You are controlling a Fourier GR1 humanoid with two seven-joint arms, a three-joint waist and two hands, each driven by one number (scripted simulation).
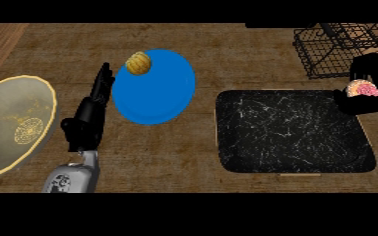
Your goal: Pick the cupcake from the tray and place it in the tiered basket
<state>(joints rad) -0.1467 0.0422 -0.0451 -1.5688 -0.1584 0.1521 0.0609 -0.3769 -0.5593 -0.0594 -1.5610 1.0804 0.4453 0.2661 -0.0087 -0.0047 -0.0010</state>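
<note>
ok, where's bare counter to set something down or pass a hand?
Free: the counter strip between the blue plate and the black tray, and the tray's own bare floor. Crowded: far right, where the right hand holds the cupcake by the wire basket.

Your tray (295, 132) sits right of the plate (155, 92); the wire basket (325, 50) stands behind it, a dish (22, 122) far left.
</note>
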